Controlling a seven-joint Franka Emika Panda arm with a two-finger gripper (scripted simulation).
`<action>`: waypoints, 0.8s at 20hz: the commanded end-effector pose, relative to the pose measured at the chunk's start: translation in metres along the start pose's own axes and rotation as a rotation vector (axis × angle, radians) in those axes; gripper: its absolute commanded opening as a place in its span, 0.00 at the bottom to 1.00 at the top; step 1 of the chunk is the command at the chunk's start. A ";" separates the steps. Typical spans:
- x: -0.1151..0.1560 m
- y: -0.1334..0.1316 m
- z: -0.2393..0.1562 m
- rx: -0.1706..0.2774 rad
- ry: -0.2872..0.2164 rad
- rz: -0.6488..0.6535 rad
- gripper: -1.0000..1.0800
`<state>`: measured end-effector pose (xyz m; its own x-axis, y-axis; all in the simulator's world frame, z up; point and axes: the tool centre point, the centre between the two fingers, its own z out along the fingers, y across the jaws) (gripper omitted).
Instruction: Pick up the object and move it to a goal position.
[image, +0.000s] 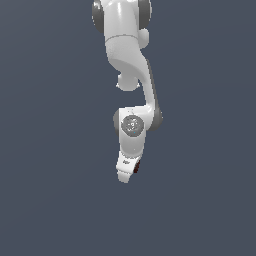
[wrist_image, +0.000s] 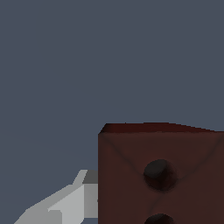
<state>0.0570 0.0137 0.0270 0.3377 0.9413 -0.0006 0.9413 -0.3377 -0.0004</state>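
Close up in the wrist view, we see the object, a dark red-brown block with two dark round holes on its near face, against a pale finger. In the exterior view, we see a dark red sliver at the tool; we cannot tell whether its grip is closed.

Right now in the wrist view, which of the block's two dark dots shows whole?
The dot nearer the block's lighter red edge; the other dot is cut off by the picture's border.
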 end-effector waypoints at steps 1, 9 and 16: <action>0.000 0.000 0.000 0.000 0.000 0.000 0.00; -0.014 -0.006 -0.005 0.000 0.000 0.000 0.00; -0.046 -0.020 -0.016 0.000 0.000 0.000 0.00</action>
<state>0.0277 -0.0159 0.0391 0.3371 0.9415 -0.0008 0.9415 -0.3371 -0.0028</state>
